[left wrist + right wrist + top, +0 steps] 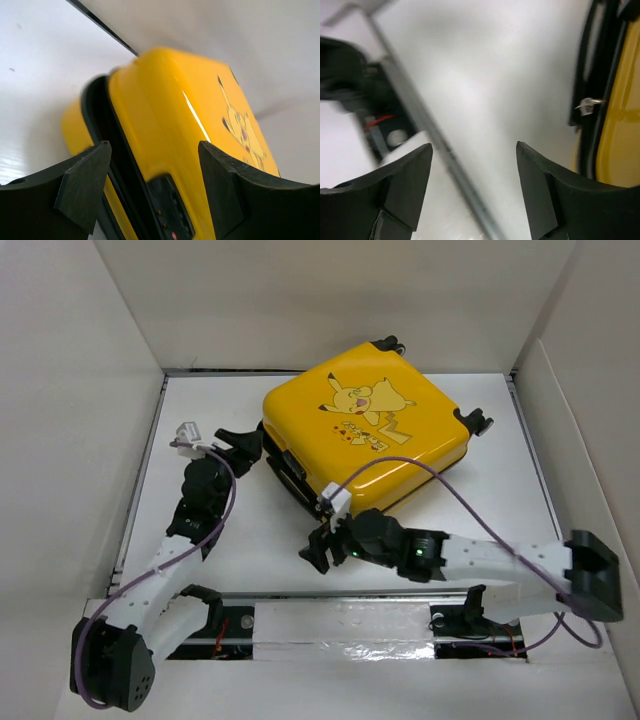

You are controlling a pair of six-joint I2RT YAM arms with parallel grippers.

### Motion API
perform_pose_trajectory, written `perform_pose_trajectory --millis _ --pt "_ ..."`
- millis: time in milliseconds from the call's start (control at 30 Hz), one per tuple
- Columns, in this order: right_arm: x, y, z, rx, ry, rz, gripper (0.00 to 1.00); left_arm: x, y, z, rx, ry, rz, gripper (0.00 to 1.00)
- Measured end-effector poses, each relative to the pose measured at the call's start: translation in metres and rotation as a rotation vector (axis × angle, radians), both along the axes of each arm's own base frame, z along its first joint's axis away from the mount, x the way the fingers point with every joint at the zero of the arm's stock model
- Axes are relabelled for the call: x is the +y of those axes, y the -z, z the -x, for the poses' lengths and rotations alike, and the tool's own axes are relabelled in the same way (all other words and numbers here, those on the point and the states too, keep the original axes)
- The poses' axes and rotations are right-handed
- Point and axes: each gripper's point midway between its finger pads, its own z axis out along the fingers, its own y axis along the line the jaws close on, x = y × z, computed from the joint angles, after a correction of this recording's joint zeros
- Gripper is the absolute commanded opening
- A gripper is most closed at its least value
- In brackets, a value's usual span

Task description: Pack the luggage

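Note:
The yellow suitcase with the Pikachu print lies flat at the back middle of the white table, printed side up, black wheels at its far and right corners. My left gripper is open at the case's left corner. In the left wrist view its fingers straddle the yellow shell, with the black zipper band and lock panel between them. My right gripper is open and empty just off the case's near corner. In the right wrist view it is over bare table, with the case edge and a metal zipper pull at right.
White walls enclose the table on the left, back and right. A metal rail runs along the front edge by the arm bases. Purple cables loop from each arm, the right one lying over the case's near edge.

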Motion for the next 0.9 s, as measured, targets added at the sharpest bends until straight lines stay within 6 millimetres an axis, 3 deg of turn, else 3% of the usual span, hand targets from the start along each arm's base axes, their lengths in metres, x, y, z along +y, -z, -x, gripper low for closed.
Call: perform_pose_trajectory --millis 100,167,200,267,300,367,467,633,733,900 --pt "-0.022 -0.045 0.029 -0.018 -0.068 -0.135 0.72 0.021 -0.008 -0.018 0.008 -0.070 0.015 0.69" --pt "-0.052 -0.067 0.028 -0.041 -0.022 -0.200 0.50 0.027 -0.011 -0.037 0.028 -0.090 0.022 0.69" --pt "-0.066 -0.075 0.024 -0.051 0.014 -0.222 0.19 0.029 -0.011 -0.049 0.041 -0.097 0.027 0.69" --pt "-0.103 -0.087 0.004 -0.069 0.151 -0.261 0.03 0.030 -0.008 -0.075 0.078 -0.098 0.030 0.69" --pt "-0.122 -0.088 -0.009 -0.074 0.239 -0.269 0.00 0.029 -0.007 -0.090 0.094 -0.090 0.029 0.69" --pt "-0.170 -0.084 -0.040 -0.088 0.451 -0.270 0.00 0.026 -0.004 -0.119 0.129 -0.070 0.024 0.68" --pt "-0.239 -0.062 -0.073 -0.105 0.747 -0.221 0.00 0.017 0.009 -0.157 0.177 -0.022 0.002 0.68" --pt "-0.326 -0.022 -0.096 -0.104 1.077 -0.113 0.00 0.009 0.053 -0.178 0.278 0.026 -0.020 0.67" --pt "-0.355 -0.012 -0.106 -0.099 1.173 -0.072 0.00 0.010 0.062 -0.189 0.302 0.047 -0.037 0.67" --pt "-0.377 0.016 -0.148 0.001 1.183 -0.024 0.00 0.001 0.061 -0.208 0.294 0.092 -0.088 0.67"
